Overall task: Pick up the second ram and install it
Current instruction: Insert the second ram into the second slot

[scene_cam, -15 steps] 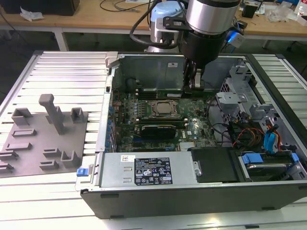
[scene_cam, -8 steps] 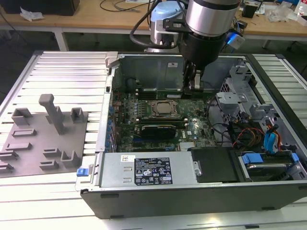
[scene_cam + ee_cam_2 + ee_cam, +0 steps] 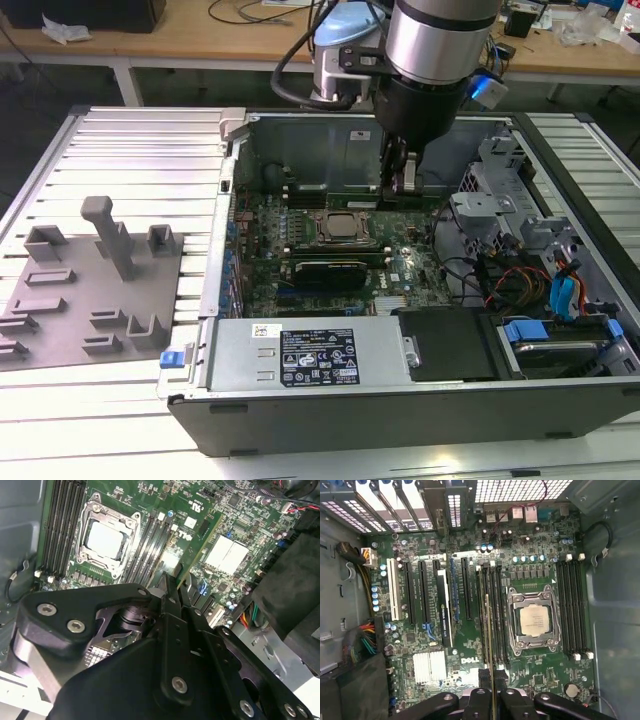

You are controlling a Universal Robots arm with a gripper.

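Note:
My gripper (image 3: 403,188) hangs inside the open computer case, above the motherboard and just to the exterior view's right of the CPU socket (image 3: 345,226). It is shut on the second ram (image 3: 202,545), a thin green stick that shows edge-on in the first wrist view and shows its green face in the second. In the first wrist view the stick (image 3: 490,630) runs out from between the fingers (image 3: 479,700) along the bank of black memory slots (image 3: 499,610) beside the CPU socket (image 3: 534,620). Whether it touches a slot I cannot tell.
Grey holder blocks (image 3: 100,270) sit on the slatted table at the exterior view's left. The case holds a power supply (image 3: 310,355) at the front and a drive cage with cables (image 3: 520,240) at the right. A silver heatsink (image 3: 430,667) and expansion slots (image 3: 420,595) flank the slots.

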